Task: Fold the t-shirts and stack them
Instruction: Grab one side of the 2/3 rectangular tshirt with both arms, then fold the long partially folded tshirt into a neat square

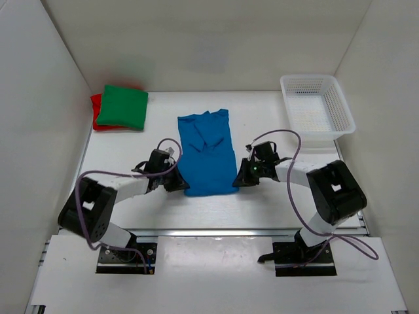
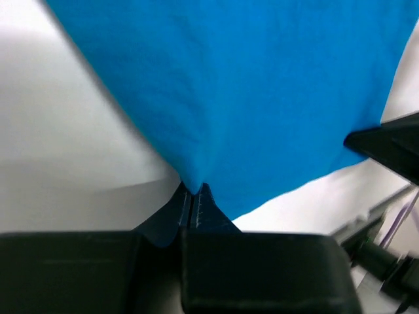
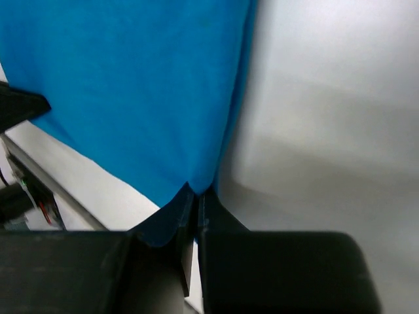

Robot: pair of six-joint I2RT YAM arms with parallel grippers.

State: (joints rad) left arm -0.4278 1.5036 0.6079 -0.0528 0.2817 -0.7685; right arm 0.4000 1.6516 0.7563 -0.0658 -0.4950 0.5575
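Blue t-shirt (image 1: 206,154): lay flat at centre frame on the surface (image 1: 216,212).
Left claw (image 2: 193,196): was pinched together on its lower-left corner.
Right claw (image 3: 195,195): was pinched together on its lower-right corner.
Green t-shirt (image 1: 124,106): sat folded atop the red t-shirt (image 1: 95,104), upper left.

Bright blue t-shirt (image 1: 207,154), green t-shirt (image 1: 123,106) over red t-shirt (image 1: 97,111), white mesh basket (image 1: 317,104), black grippers.

Blue t-shirt (image 1: 206,154), centre: soft matt cloth, lightly creased. Green t-shirt (image 1: 123,106) & red t-shirt (image 1: 96,110), upper left: same matt cloth. Basket (image 1: 308,78), upper right: white plastic mesh, slight sheen. Table (image 1: 275,209): smooth, white, matt. Left gripper (image 2: 194,196) & right gripper (image 3: 195,196): black matt plastic.
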